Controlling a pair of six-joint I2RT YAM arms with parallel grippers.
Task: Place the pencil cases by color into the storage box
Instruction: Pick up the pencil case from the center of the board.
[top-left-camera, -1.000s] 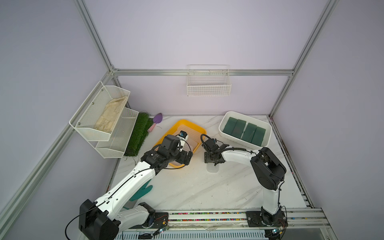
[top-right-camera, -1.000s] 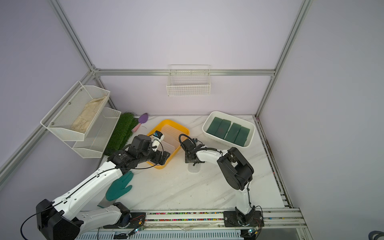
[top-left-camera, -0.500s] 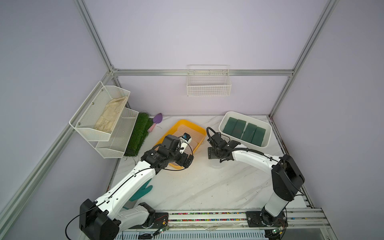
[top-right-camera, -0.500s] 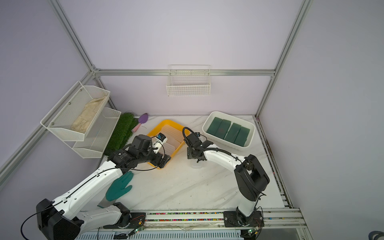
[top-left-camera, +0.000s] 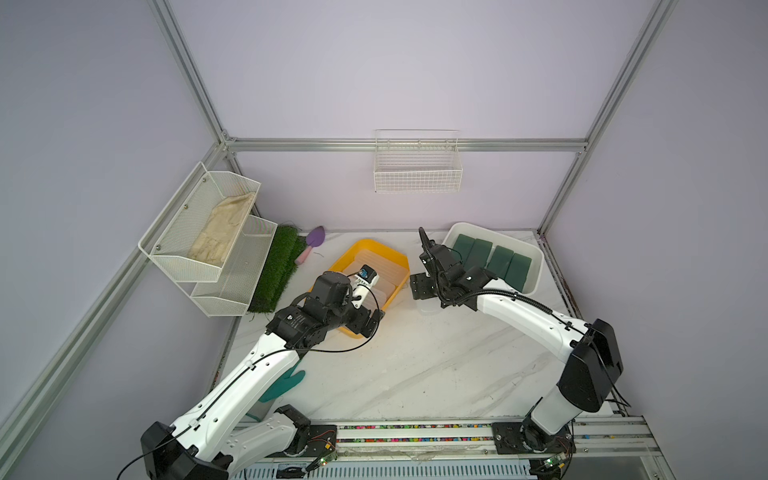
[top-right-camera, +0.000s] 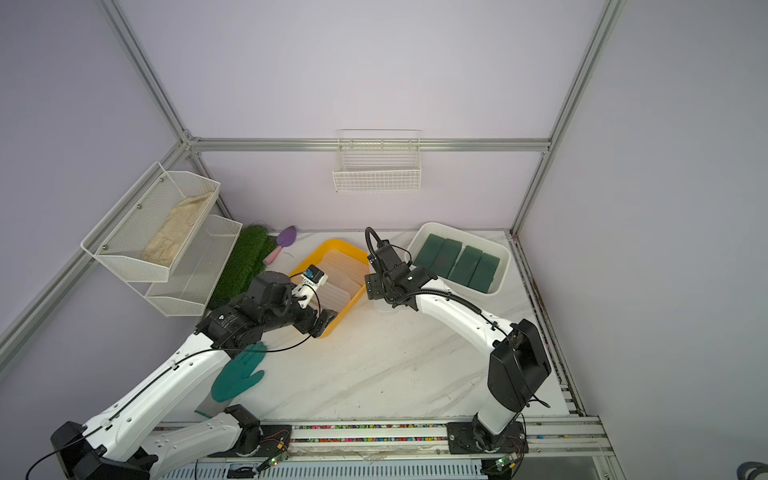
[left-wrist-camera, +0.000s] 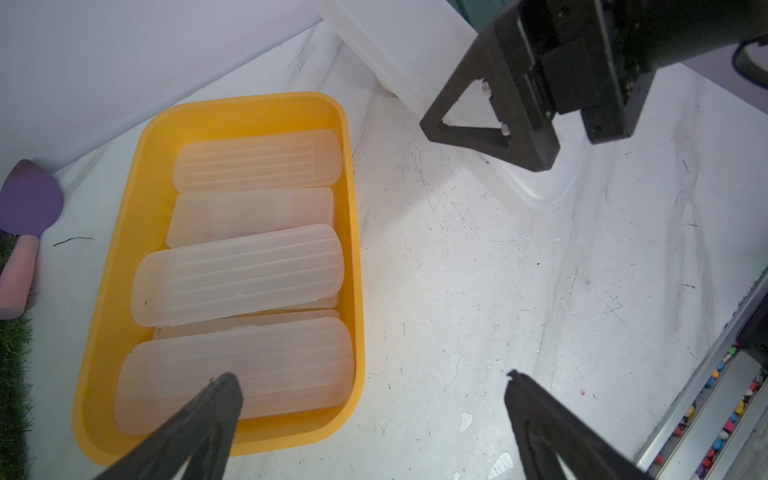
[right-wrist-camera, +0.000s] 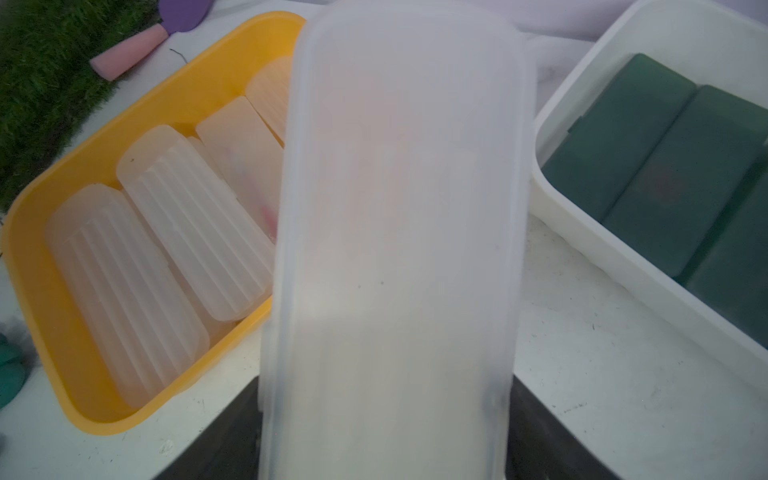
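My right gripper (right-wrist-camera: 384, 424) is shut on a frosted clear pencil case (right-wrist-camera: 395, 249), gripping one end across its width. In both top views the right gripper (top-left-camera: 426, 291) (top-right-camera: 376, 286) hangs high over the table between the two boxes. The yellow storage box (top-left-camera: 361, 245) (left-wrist-camera: 353, 232) holds several clear cases (left-wrist-camera: 237, 274). The white storage box (top-left-camera: 536, 266) (right-wrist-camera: 623, 257) holds dark green cases (top-left-camera: 490, 259) (right-wrist-camera: 665, 166) side by side. My left gripper (left-wrist-camera: 370, 378) (top-left-camera: 370, 322) is open and empty over the yellow box's near corner.
A teal glove (top-right-camera: 239, 376) lies at the front left, partly under my left arm. A green grass mat (top-left-camera: 278, 270), a purple trowel (top-left-camera: 313, 241) and white mesh shelves (top-left-camera: 208, 232) fill the back left. A wire basket (top-left-camera: 417, 166) hangs on the back wall.
My right arm's elbow has swung out to the right, and its gripper has lifted the clear case nearly straight up. The left arm has barely shifted.
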